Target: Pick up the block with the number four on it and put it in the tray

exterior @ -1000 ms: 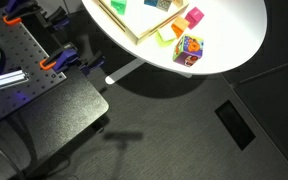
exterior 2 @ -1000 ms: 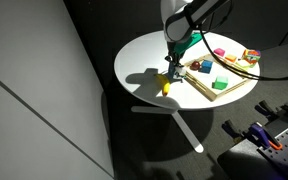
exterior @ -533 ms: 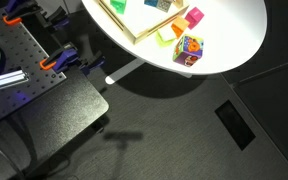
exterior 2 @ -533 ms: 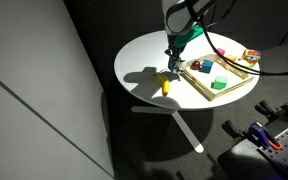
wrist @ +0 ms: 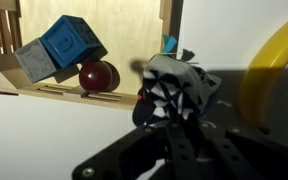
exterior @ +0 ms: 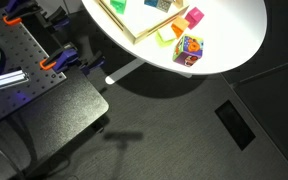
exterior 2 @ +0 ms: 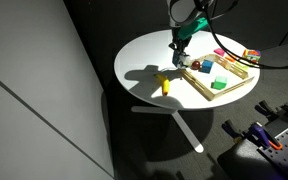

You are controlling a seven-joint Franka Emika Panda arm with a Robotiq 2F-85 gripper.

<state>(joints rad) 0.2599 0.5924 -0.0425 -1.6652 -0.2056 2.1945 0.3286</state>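
Note:
My gripper [exterior 2: 177, 45] hangs above the round white table [exterior 2: 144, 62], just off the near corner of the pale wooden tray [exterior 2: 199, 87]. In the wrist view, the gripper [wrist: 176, 116] is shut on a small block with a black-and-white pattern [wrist: 174, 82]; no number can be read on it. The tray [wrist: 124, 32] lies right behind it and holds a blue block [wrist: 69, 44], a grey block [wrist: 32, 60] and a dark red ball [wrist: 99, 76]. The gripper is out of frame in the exterior view that shows the tray corner [exterior: 122, 22].
A yellow object [exterior 2: 165, 84] lies on the table near the gripper and shows at the right of the wrist view [wrist: 274, 55]. A multicoloured cube [exterior: 188, 48], a pink block [exterior: 194, 17] and a yellow-green block [exterior: 165, 33] sit near the table edge. Blue [exterior 2: 206, 66] and green [exterior 2: 220, 85] blocks lie in the tray.
The gripper has risen from the table beside the yellow object and moved towards the tray, carrying the patterned block. The other objects have not moved.

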